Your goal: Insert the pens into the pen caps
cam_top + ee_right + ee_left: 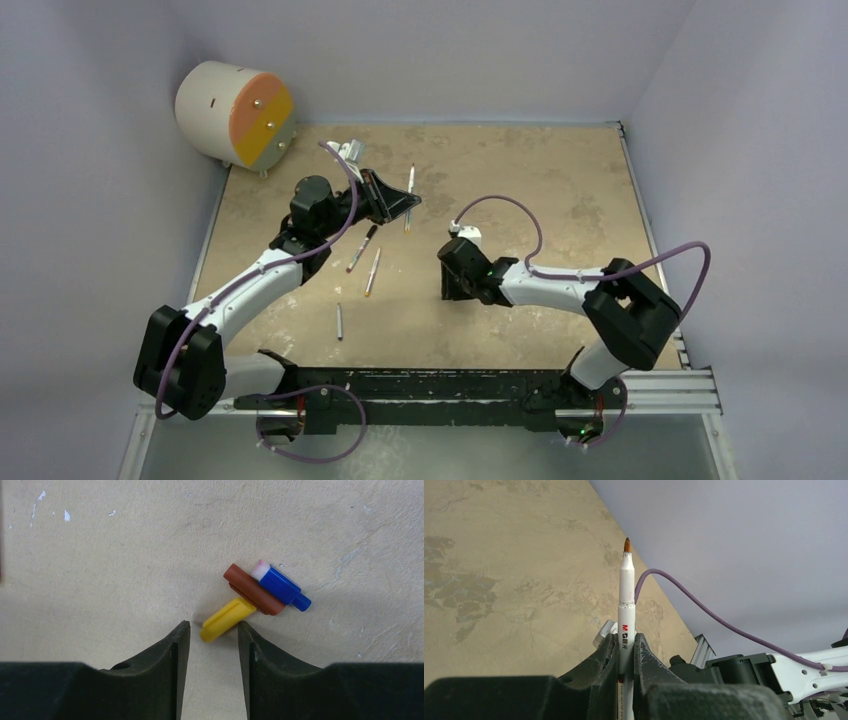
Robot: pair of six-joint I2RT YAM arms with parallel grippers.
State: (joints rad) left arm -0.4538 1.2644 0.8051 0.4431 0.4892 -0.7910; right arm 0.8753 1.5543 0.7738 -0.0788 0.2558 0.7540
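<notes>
— Right, where do things stand?
— Left gripper (625, 640) is clamped on a pen (626, 585), which is lifted off the table (499, 580) with its red-brown tip pointing away from me. Right gripper (213, 630) hangs partly open over the caps, gripping nothing.
— Which cap is lined up?
— That's my worry. The yellow cap (227, 619) pokes into the gap between my right fingers, but the tip I hold looks red-brown, so the red-brown cap (252, 596) is likely the match.
— And if you close now?
— Yellow lies slantwise to my jaws, so it may swivel or squirt out. It touches the red-brown one, which touches the blue cap (280, 585); one nudge could scatter all three.
— The pen side?
— Much of the barrel stands free above my grip. Pushed off-axis into a cap, it could pivot or slide. Three more pens (373, 271) lie on the table.
</notes>
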